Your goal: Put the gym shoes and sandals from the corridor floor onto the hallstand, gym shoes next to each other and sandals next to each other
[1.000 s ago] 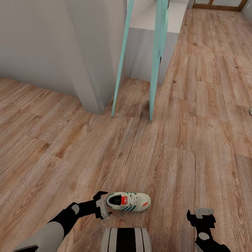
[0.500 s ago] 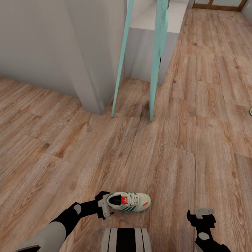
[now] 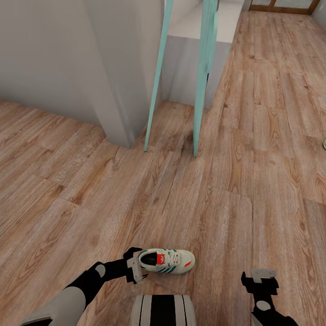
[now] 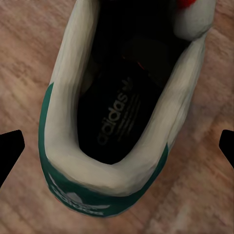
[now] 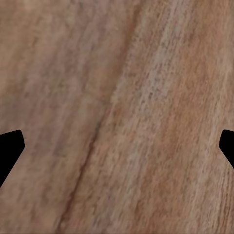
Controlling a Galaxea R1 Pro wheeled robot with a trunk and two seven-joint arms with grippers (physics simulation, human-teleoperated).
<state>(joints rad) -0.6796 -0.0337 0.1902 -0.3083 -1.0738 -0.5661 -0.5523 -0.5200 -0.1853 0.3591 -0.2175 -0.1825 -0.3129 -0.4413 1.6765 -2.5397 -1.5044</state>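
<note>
One gym shoe (image 3: 166, 261), cream-white with green stripes and a red tongue label, lies on the corridor floor (image 3: 217, 190) just ahead of my trunk, toe pointing right. My left gripper (image 3: 134, 268) is open at its heel end. In the left wrist view the shoe's heel and dark opening (image 4: 117, 122) sit between the wide-spread fingertips (image 4: 9, 151). My right gripper (image 3: 260, 280) hangs open over bare planks (image 5: 117, 117) to the shoe's right. The sandals and the hallstand are out of view.
A grey wall corner (image 3: 113, 90) stands ahead on the left. Two slanted teal poles (image 3: 201, 81) reach the floor in front of a white flat-topped block (image 3: 190, 59). A small pale object (image 3: 324, 144) is cut off at the right edge.
My left gripper has edged slightly right, closer around the shoe's heel. The shoe and the right arm have stayed put.
</note>
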